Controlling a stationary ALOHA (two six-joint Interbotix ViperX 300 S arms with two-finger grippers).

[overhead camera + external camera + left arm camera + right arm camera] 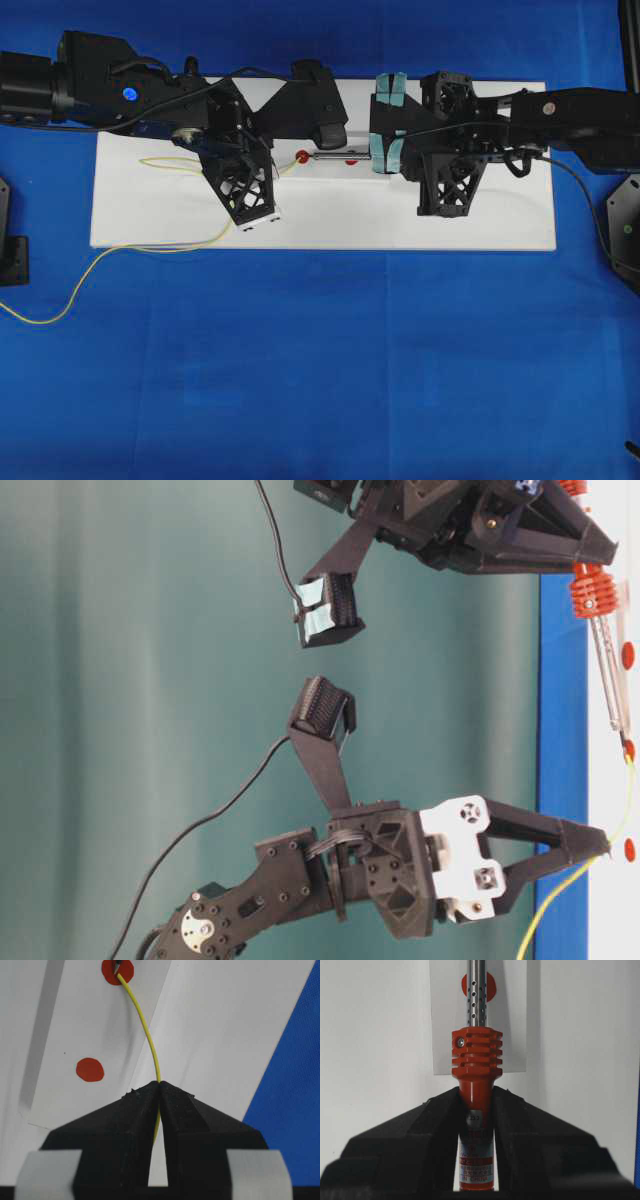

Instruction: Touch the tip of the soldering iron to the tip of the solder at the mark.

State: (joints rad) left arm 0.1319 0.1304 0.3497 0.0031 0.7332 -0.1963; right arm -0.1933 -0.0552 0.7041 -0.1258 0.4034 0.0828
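Left tool (159,1091) clamped on solder (145,1025); right tool (476,1105) clamped on soldering iron (476,1055). Tips meet on red mark (117,970) ahead of left tool; hold both steady, avoid pushing wire off mark

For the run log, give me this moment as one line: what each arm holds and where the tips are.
left fingers: shut on solder | right fingers: shut on soldering iron | tips: meeting on red mark
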